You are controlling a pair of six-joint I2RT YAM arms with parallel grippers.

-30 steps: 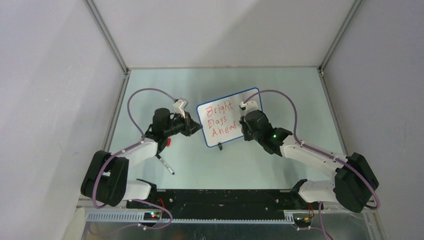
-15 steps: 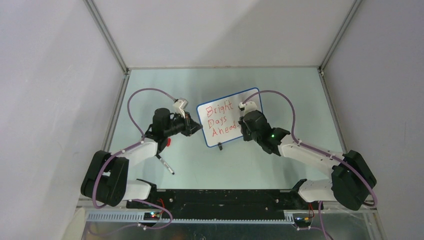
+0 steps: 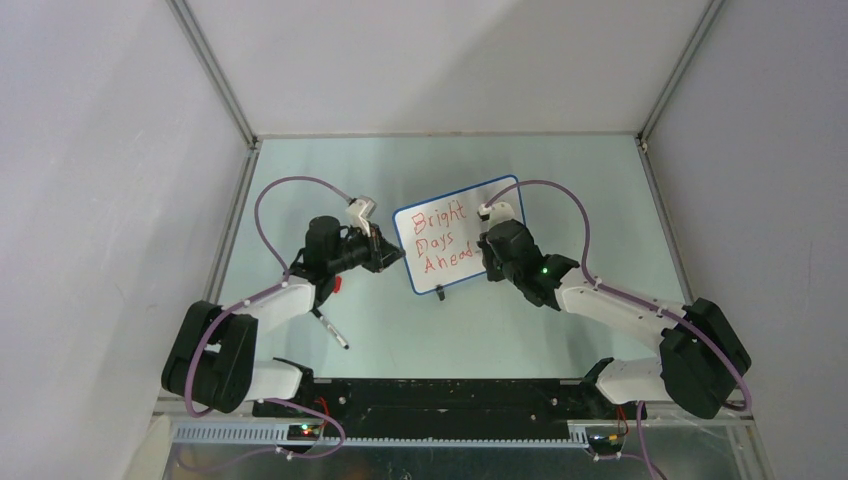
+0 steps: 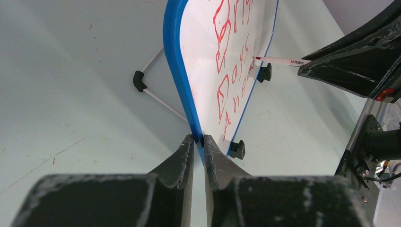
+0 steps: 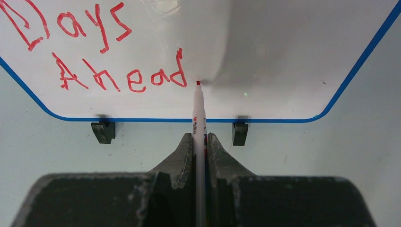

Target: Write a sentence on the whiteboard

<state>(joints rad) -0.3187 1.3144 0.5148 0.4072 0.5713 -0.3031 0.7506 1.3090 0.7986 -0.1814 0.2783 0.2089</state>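
The whiteboard [image 3: 470, 198] stands upright on two black clip feet in the middle of the table. The sentence [image 3: 445, 240] reads "Bright Days Ahead" in red, in three lines. My left gripper [image 3: 392, 255] is shut on the board's blue left rim [image 4: 172, 47], one finger on each side [image 4: 199, 139]. My right gripper [image 5: 199, 137] is shut on a white marker [image 5: 198, 113]. Its red tip sits at the board face [image 5: 283, 56], just right of the "d" of "Ahead" [image 5: 123, 78]. From the left wrist, the marker [image 4: 279, 60] reaches the board from the right.
A white marker lies on the table near the left arm. A thin wire stand with a black foot [image 4: 138, 81] props the board from behind. Grey walls close in the table on three sides.
My right arm has shifted very slightly to the left, with the marker still at the end of "Ahead". The left arm and the board have not moved.
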